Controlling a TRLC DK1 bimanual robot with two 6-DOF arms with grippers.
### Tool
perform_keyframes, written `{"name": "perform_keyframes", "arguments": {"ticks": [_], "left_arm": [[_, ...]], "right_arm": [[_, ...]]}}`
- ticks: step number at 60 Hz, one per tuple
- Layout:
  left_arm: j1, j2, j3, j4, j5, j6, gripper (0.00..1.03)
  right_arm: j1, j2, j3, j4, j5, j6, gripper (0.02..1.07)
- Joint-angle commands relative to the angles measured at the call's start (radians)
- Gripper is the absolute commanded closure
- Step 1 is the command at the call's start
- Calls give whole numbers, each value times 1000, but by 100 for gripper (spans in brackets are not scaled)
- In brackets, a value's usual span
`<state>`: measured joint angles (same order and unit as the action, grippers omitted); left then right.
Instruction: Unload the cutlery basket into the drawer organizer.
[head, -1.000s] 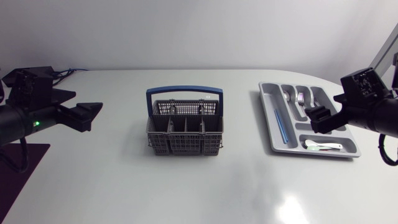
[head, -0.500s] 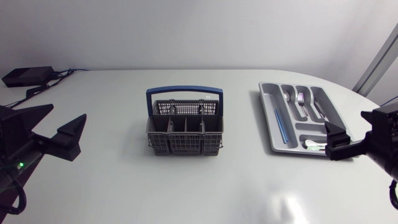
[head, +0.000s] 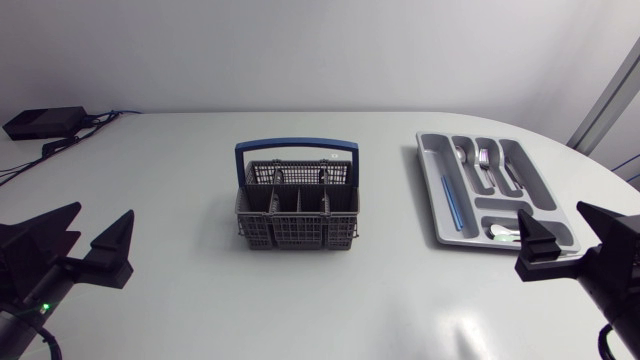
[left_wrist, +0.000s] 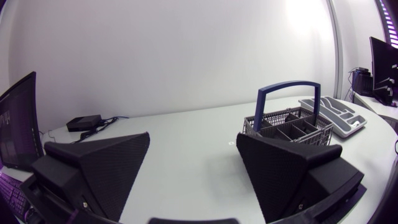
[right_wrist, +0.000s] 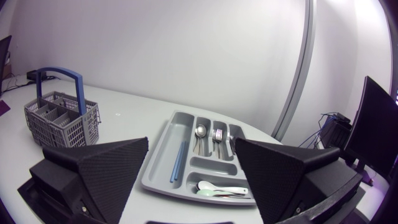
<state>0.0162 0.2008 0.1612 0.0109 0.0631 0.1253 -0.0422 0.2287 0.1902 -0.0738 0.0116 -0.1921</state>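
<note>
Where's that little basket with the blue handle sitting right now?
In the head view the basket stands in the middle of the table, with the drawer organizer apart from it, off to the robot's right.

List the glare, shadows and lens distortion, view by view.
Head view: a pale glare patch on the bare table; only a faint, soft shadow at the foot of the basket. Left wrist view: the fisheye bows the table's far edge, and the light is even. Right wrist view: the table's edge curves past the tray, with no hard shadows.

Matte black, wedge-fingered left gripper and right gripper; seemingly a green light.
</note>
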Motion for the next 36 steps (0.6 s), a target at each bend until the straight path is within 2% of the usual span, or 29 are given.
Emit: {"name": "perform_keyframes", "arguments": {"ticks": [1,18,36], "left_arm": [[-10,-47,-48,-1,-17,-48,6],[-16,-197,-158,-11,-62,-123,6],[-16,-201,-161,-11,-63,-125,6]], "right_arm": [[12,-45,-52,21,-1,63,7],[37,-196,-166,65,-10,169,7],[42,-229,-190,74,-12,192,7]]}}
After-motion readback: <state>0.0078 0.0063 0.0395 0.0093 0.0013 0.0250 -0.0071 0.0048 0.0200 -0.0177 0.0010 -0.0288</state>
